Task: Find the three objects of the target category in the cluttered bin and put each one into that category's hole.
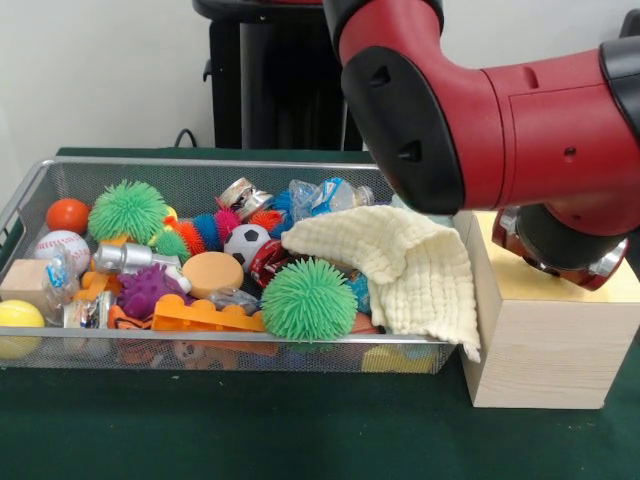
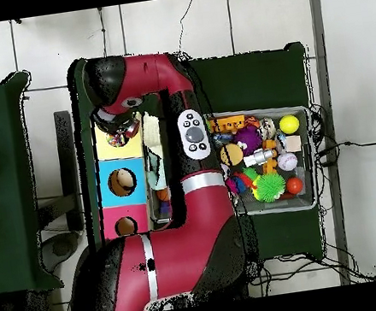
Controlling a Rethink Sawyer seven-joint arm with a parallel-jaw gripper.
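Reaching arm over wooden box, beside bin.

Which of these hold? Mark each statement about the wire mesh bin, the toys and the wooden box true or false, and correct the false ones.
1. A pale yellow knitted cloth hangs over the wire mesh bin's end nearest the wooden box. True.
2. The bin holds just one green spiky ball. False: a second lies near the orange ball.
3. The black-and-white miniature football lies on the green table. False: it is in the bin.
4. The red arm reaches over the box. True.
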